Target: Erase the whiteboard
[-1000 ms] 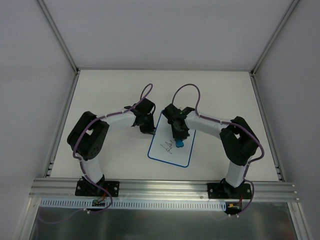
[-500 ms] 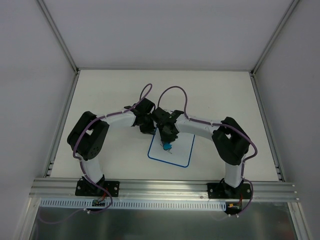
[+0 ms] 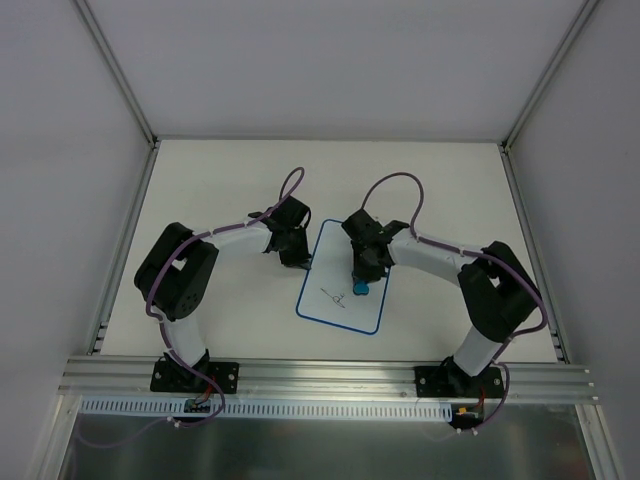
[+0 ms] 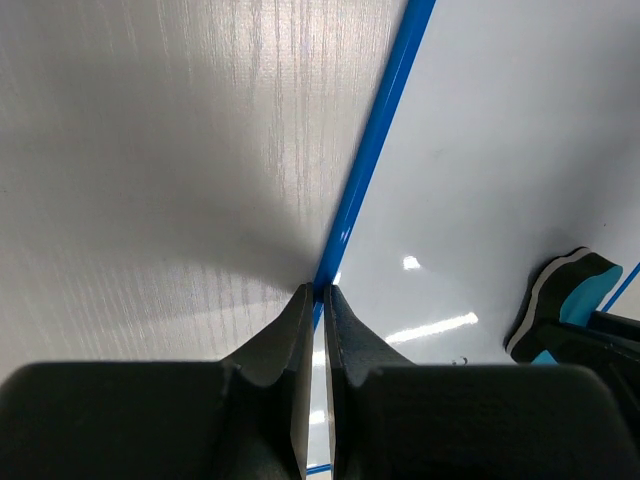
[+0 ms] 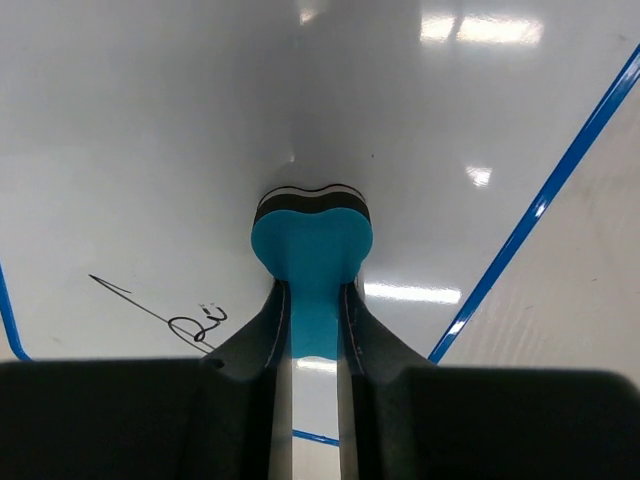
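The whiteboard [image 3: 352, 308] lies flat on the table, white with a thin blue border. A small black scribble [image 3: 337, 296] remains near its left middle and also shows in the right wrist view [image 5: 195, 322]. My right gripper [image 3: 360, 279] is shut on the blue eraser [image 3: 360, 290], which rests on the board right of the scribble. The right wrist view shows the eraser [image 5: 312, 235] pinched between the fingers [image 5: 312, 292]. My left gripper [image 3: 301, 259] is shut, its tips [image 4: 320, 292] down on the board's blue left border [image 4: 372, 150]. The eraser [image 4: 570, 300] shows there too.
The cream table [image 3: 220, 180] sits inside white walls with metal corner posts. An aluminium rail [image 3: 330, 375] runs along the near edge. Purple cables loop above both wrists.
My right gripper swept the eraser left across the board, then back to the right. The scribble is smaller than before. The left arm has not moved.
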Controlling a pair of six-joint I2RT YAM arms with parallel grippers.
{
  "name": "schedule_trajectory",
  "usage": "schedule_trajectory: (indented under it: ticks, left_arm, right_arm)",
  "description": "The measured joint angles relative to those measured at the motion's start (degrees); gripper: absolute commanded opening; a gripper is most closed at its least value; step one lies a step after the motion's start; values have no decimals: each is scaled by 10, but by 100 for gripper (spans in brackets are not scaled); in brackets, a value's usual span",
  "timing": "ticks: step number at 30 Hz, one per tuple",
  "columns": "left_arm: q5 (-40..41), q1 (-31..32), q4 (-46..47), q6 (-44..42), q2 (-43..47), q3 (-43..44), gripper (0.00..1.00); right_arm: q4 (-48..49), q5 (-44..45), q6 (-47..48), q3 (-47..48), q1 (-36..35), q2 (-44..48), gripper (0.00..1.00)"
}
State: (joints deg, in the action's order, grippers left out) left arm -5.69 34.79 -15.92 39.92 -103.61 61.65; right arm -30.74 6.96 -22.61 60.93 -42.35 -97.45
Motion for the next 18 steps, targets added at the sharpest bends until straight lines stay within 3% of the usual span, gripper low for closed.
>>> schedule_trajectory:
  ticks: [18]
  left_arm:
    - [0, 0, -7, 12, -3, 6, 0]
  right_arm:
    - [-34, 17, -78, 123, -121, -97, 0]
